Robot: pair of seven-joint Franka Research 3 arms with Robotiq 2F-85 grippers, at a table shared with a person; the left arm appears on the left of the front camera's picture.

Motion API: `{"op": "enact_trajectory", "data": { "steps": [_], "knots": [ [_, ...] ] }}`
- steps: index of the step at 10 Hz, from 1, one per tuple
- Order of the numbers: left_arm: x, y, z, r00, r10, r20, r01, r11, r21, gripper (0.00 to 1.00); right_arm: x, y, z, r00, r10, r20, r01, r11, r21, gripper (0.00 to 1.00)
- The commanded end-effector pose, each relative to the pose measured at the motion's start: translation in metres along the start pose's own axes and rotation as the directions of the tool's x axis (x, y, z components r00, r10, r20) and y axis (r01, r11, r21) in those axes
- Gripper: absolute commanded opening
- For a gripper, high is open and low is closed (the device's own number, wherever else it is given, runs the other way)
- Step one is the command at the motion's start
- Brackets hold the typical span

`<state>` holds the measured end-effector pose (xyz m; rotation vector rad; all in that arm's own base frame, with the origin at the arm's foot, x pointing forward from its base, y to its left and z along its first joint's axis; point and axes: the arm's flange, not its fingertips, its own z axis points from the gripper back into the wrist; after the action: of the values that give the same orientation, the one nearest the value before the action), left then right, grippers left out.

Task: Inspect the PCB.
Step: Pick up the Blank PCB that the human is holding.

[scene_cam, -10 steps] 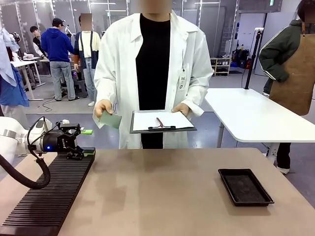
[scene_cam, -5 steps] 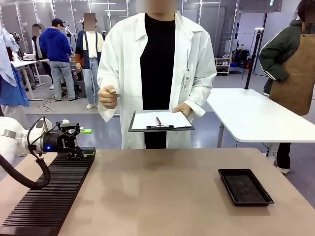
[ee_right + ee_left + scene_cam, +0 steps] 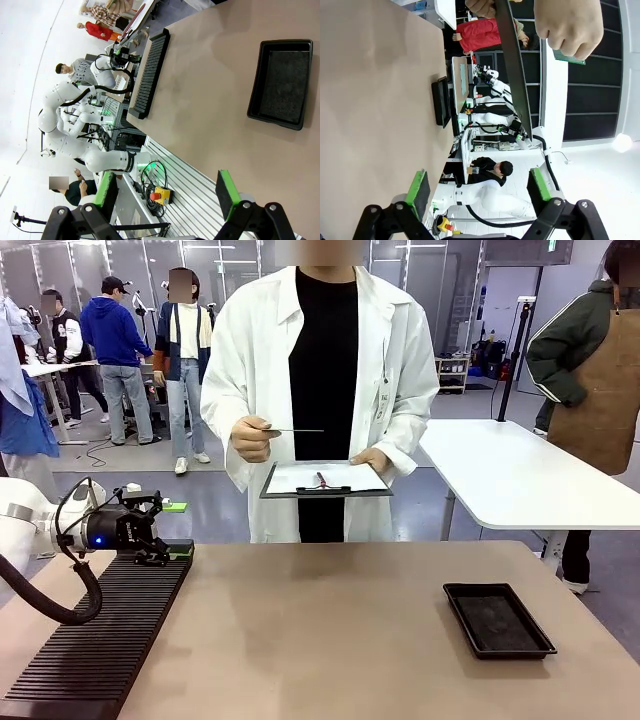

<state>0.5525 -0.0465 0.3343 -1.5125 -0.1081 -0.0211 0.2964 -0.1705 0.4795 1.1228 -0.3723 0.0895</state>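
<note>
Thin green rectangular PCB (image 3: 297,430) held level, edge-on, in white-coated person's hand (image 3: 254,438), just over dark clipboard with white paper (image 3: 325,480), well clear of tan bench (image 3: 320,620). Robot's left claw (image 3: 178,530) spread wide, empty, at far end of black ribbed rack (image 3: 90,640). Its right claw (image 3: 166,194) likewise wide, empty. Shallow black rectangular tray (image 3: 498,620) sits on bench.
</note>
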Motion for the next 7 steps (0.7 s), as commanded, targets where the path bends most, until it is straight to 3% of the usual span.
{"op": "enact_trajectory", "data": {
  "steps": [1,6,7],
  "knots": [
    [0.0,0.0,0.0,1.0,0.002,0.001,-0.002,1.0,-0.001,1.0,0.0,0.0,0.001,1.0,0.02,-0.001,-0.02,1.0,0.009,1.0],
    [0.0,0.0,0.0,1.0,0.0,0.0,0.0,1.0,0.0,1.0,0.0,0.0,0.001,1.0,0.02,-0.001,-0.02,1.0,0.009,1.0],
    [-0.012,-0.021,0.004,0.999,0.026,-0.042,-0.027,0.999,-0.018,1.0,0.0,0.0,0.001,1.0,0.02,-0.001,-0.02,1.0,0.009,1.0]
  ]
}}
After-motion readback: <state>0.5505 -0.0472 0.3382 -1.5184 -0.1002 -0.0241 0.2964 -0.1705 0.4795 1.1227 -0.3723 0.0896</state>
